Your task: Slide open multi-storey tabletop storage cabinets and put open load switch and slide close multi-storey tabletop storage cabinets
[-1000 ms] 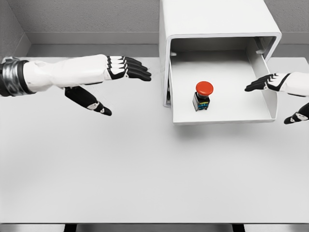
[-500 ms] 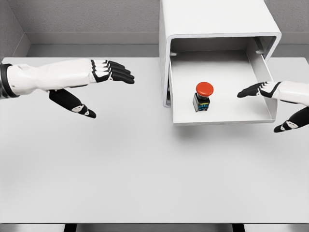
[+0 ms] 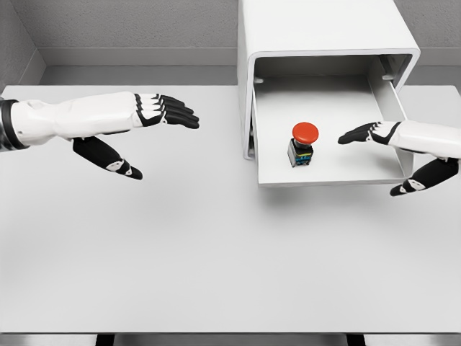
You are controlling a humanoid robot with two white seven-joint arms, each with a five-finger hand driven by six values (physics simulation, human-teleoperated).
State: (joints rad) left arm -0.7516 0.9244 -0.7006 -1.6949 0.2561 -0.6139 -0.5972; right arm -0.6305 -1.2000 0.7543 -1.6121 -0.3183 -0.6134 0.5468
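The drawer (image 3: 328, 169) of the white cabinet (image 3: 324, 32) is pulled out w/ its front edge toward the robot. The load switch (image 3: 302, 143), a little black box w/ a red round top, stands upright on the drawer floor, a bit left of the middle, not touching any wall. So the putting-in part looks done, and the drawer stays open only bc nobody has pushed it shut yet.

The right hand (image 3: 392, 140) reaches over the right side of the drawer, fingers straight and close together, thumb hanging down apart, holding nothing. It's near the switch but not touching it. I think it's flat like that bc a flat hand is good for pushing the drawer front in.

The left hand (image 3: 140, 122) floats over the table (image 3: 216, 252), well apart from the cabinet, fingers straight and together, thumb down, empty. It's prob just out of the way
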